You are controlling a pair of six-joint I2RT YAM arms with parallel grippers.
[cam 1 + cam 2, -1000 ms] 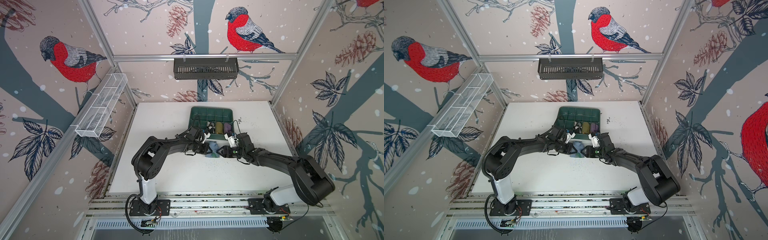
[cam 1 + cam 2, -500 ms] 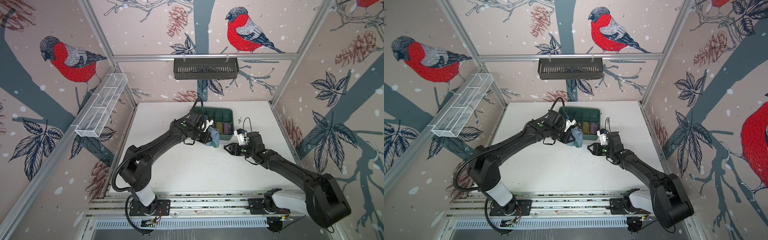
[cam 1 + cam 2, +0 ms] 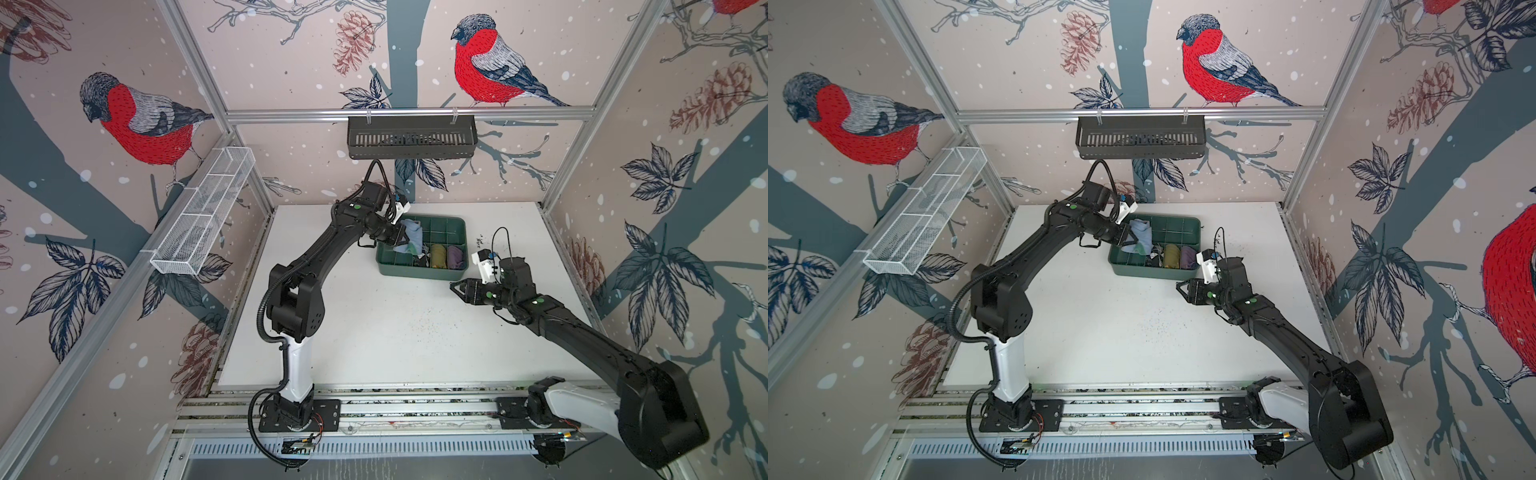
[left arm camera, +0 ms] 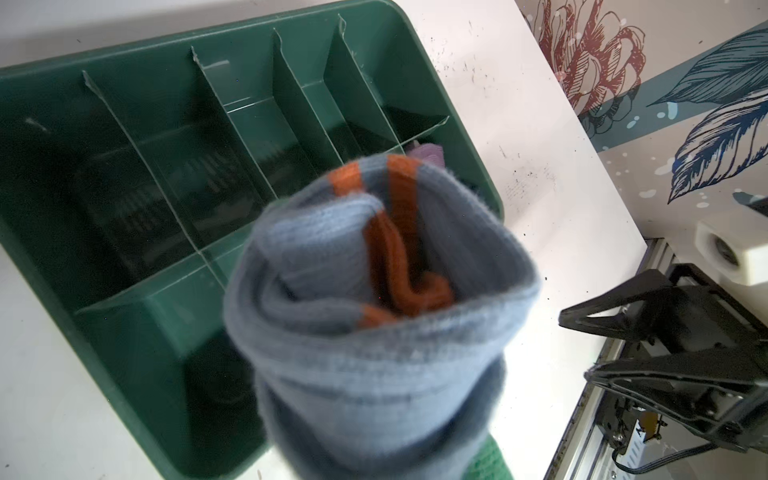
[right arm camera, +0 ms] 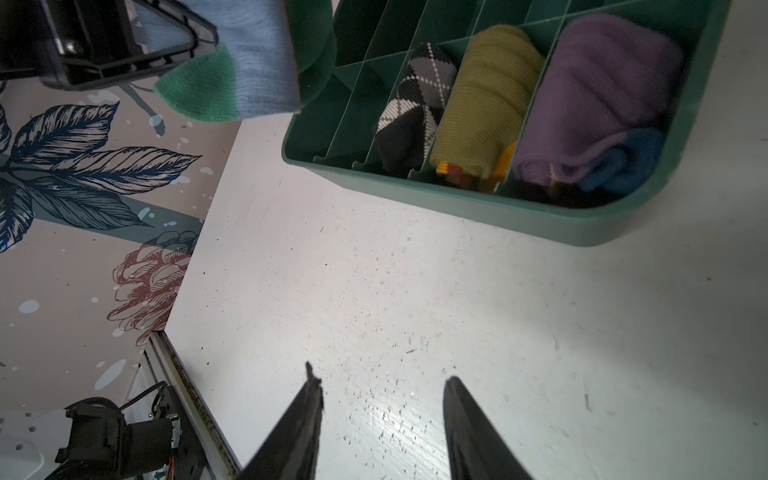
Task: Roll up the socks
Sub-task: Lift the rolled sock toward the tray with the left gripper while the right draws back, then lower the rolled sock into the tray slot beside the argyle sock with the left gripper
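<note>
Bullfinch wallpaper surrounds my white tabletop (image 3: 395,332). Upper centre, my left end effector (image 3: 402,239) grips the rolled light blue sock (image 3: 415,232) over the green tray (image 3: 419,272); the argyle sock (image 5: 415,104) lies in a tray compartment. Right of centre, my right end effector (image 3: 455,287) stands half open, holding nothing.

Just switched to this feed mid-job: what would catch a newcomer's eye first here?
The left gripper, shut on the rolled light blue sock, holds it over the left end of the green divided tray. The tray's near row holds argyle, olive-yellow and purple rolls. The right gripper hovers open and empty over the table by the tray's near right corner.
</note>
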